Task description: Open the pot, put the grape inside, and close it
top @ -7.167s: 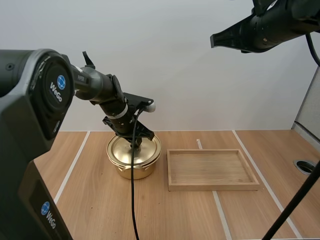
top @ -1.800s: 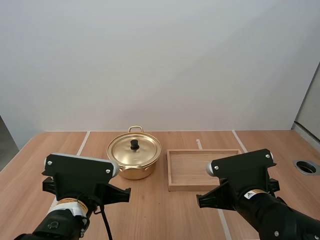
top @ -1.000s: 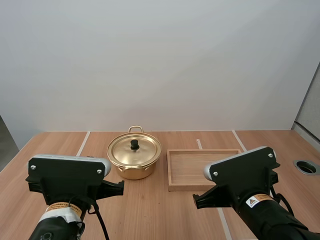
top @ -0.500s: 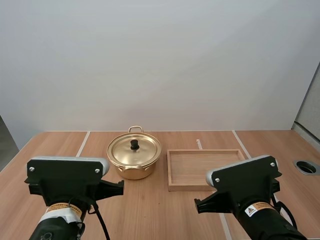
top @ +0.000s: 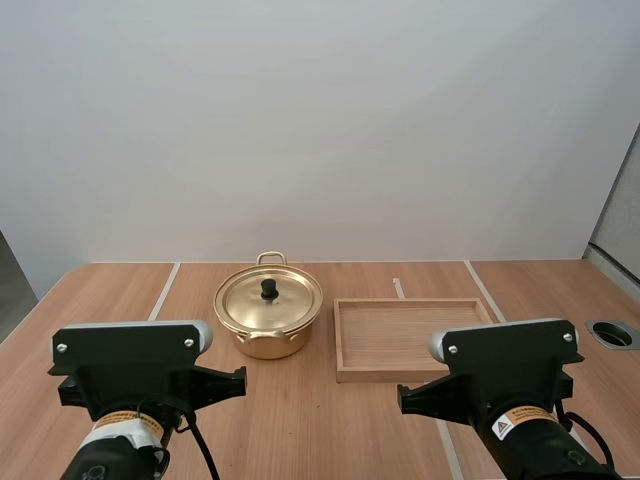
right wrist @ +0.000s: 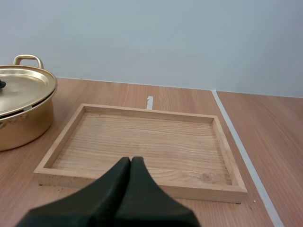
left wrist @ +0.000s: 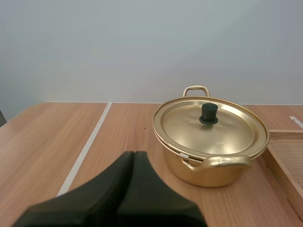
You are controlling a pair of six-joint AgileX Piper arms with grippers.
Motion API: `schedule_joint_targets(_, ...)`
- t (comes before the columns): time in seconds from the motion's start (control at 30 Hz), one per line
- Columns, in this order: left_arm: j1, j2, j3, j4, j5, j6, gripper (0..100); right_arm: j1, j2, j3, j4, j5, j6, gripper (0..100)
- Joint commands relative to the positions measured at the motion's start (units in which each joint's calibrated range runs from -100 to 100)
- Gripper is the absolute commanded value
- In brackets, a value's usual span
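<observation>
Golden pot [top: 268, 318], lid [left wrist: 213, 124] on, stands on the tabletop [top: 300, 400] beside the wooden tray [top: 417, 375]. Noted: the left fingers [left wrist: 127, 161] pressed together, empty, near the pot but apart from it; the right fingers [right wrist: 124, 165] likewise, facing the tray.

Nothing legible to call out. On the right arm [top: 505, 365], a small white sticker [top: 512, 421] shows a warning triangle, its print too fine to read. The left arm [top: 130, 365] wears an orange-edged label [top: 128, 420], its lettering unreadable too.

Left pincer [left wrist: 134, 154], right pincer [right wrist: 130, 161]: front, low.
</observation>
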Motion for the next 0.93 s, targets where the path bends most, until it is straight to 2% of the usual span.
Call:
schedule_joint_targets(0.0,0.04,-0.3,0.0,-1.3,-1.3,-0.6,0,0.1,-0.3,0.0,-0.5,0.1,0.9,0)
schedule_joint_targets(0.27,0.04,-0.3,0.0,-1.3,-1.3,-0.6,0,0.1,-0.3,0.0,-0.5,0.1,1.2,0)
schedule_joint_targets(0.43,0.04,-0.3,0.0,-1.3,-1.3,-0.6,0,0.1,-0.3,0.0,-0.4,0.0,3.5,0)
schedule_joint_targets(0.9,0.04,-0.3,0.0,-1.3,-1.3,-0.6,0,0.1,-0.3,0.0,-0.4,0.0,3.5,0)
